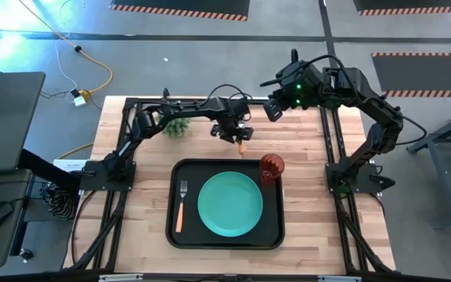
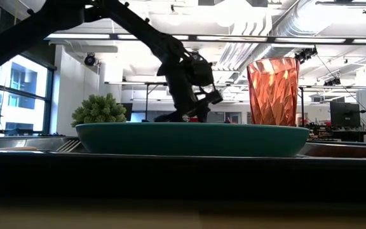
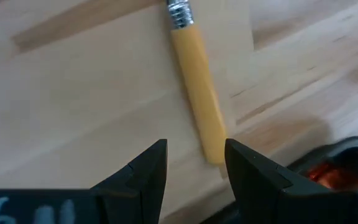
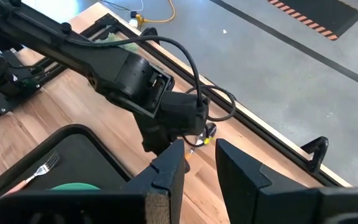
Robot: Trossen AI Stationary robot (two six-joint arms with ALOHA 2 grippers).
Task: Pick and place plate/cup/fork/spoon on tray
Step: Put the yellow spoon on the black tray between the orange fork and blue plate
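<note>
The table [image 1: 131, 235] carries a big black tray [image 1: 276, 235] near its front edge, in the middle. The tray is where all the eating things should end up, and three are there already. The green plate [image 1: 230, 204] lies flat in the middle of the tray. The red cup [image 1: 272, 168] stands up straight in the tray's far right corner, just beside the plate. The fork [image 1: 182, 205] lies along the tray's left side, next to the plate. Only the spoon [image 3: 197, 93] is not in the tray; it lies on the bare wood past the tray's far edge. The left pincer [image 3: 194, 167] hangs right over the spoon's handle with its fingers partly open, one on each side of the handle's end, so it looks ready to close and pick it up. The right pincer [image 4: 199, 163] waits high near the table's far edge, just right of the middle, fingers partly open, holding nothing. A little green plant [image 1: 177, 125] sits near the far edge.
</note>
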